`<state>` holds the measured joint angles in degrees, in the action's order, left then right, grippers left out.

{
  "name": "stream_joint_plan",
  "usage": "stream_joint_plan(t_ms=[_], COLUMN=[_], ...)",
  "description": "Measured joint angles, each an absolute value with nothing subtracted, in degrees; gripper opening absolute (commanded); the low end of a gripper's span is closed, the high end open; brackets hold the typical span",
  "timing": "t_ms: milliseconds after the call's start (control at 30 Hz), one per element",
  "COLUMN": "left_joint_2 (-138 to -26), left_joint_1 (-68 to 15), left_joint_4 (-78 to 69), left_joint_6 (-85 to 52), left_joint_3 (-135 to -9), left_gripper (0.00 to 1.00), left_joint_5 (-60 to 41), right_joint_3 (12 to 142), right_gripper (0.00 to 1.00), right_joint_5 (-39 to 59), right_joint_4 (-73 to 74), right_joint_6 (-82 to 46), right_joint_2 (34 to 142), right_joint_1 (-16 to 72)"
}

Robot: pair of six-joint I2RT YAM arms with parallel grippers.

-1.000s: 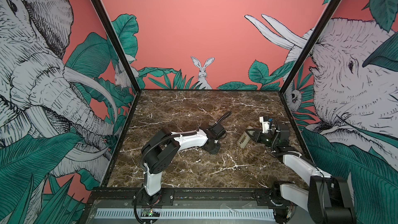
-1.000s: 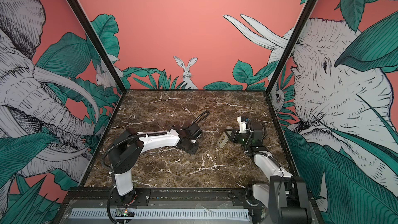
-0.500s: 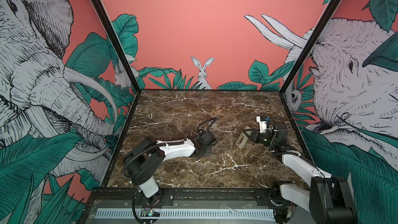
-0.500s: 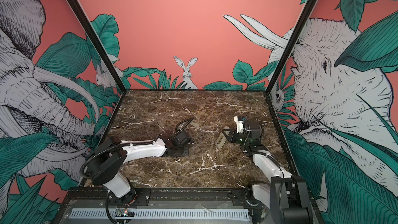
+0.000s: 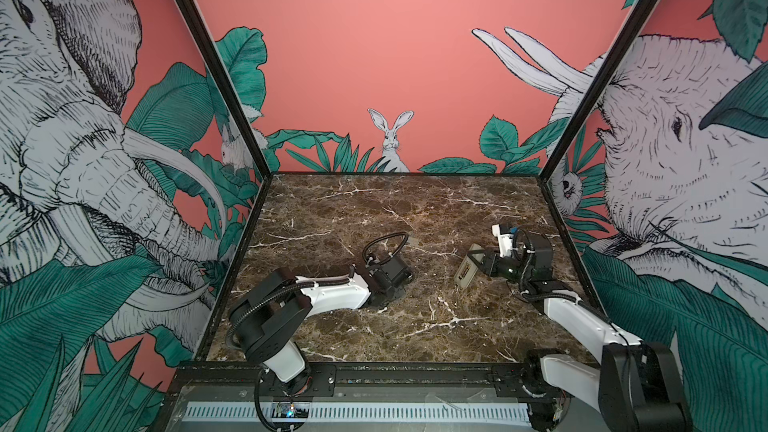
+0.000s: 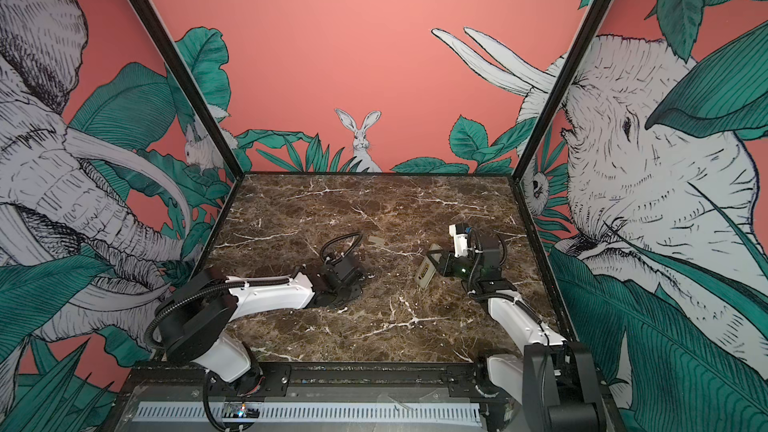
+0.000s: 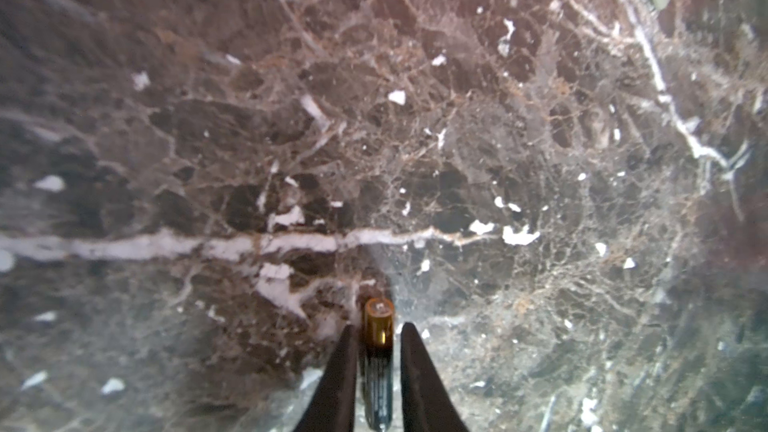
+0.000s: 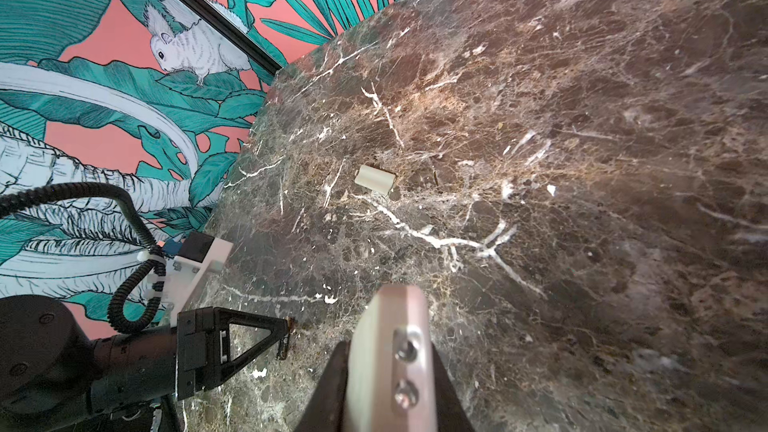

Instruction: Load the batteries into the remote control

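**Left tool and battery.** My left tool (image 7: 379, 328), fingers narrowly parted, straddles one battery (image 7: 377, 367) lengthwise. A thin dark gap shows on either side, so I judge the battery flanked rather than clamped.

**Change.** A second ago this tool was shut and stood nearer the remote control. It has since swung back towards my left side and dropped low over the counter (image 5: 415, 209), and its fingers have begun to part. I read this as a battery being set down or re-gripped, not yet loaded.

**Battery.** It is a slim dark cylinder with a copper-coloured band and a small metal cap at its far end.

**Right tool and remote.** My right tool (image 8: 388, 367) stays clamped on the remote control (image 5: 469, 270). The remote is tilted up off the counter, its beige back and open recess turned towards the left arm. Whether the recess already holds a cell is too small to tell.

**Cover plate.** The cover plate (image 8: 374, 179) lies flat on the counter, apart from the remote control.
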<state>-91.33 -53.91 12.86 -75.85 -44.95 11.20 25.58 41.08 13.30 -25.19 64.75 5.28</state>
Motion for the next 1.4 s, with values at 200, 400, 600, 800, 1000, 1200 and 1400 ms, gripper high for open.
stream_joint_plan(t_ms=[200, 400, 600, 800, 1000, 1200, 1400], left_joint_2=[-87.9, -82.9, -85.4, -84.5, -84.1, -88.2, -90.9], left_joint_1=[-53.8, -49.4, -47.7, -47.8, -47.8, -48.3, -49.3], left_joint_4=[16.8, 26.5, 37.9, 38.5, 35.1, 34.6, 35.8], left_joint_6=[-74.8, -56.8, -22.6, 1.5, 18.1, 34.2, 42.4], left_joint_3=[-44.9, -51.2, -66.4, -65.0, -62.2, -62.8, -62.8], left_gripper=[0.36, 0.44, 0.59, 0.82, 0.86, 0.88, 0.87], left_joint_5=[11.0, 5.1, 3.8, 4.2, 4.7, 9.3, 10.7], right_joint_3=[25.6, 26.2, 26.2, 26.2, 26.2, 26.2, 26.3], right_gripper=[0.0, 0.0, 0.0, 0.0, 0.0, 0.0, 0.0], right_joint_5=[41.1, 41.1, 41.1, 41.2, 41.2, 41.1, 40.9], right_joint_4=[12.7, 12.2, 12.4, 12.6, 12.6, 12.4, 11.9], right_joint_6=[-25.0, -25.0, -25.0, -25.0, -25.0, -24.8, -24.2], right_joint_2=[64.7, 64.5, 64.2, 63.5, 63.5, 63.2, 63.2], right_joint_1=[5.3, 5.3, 5.3, 5.3, 6.2, 6.4, 6.4])
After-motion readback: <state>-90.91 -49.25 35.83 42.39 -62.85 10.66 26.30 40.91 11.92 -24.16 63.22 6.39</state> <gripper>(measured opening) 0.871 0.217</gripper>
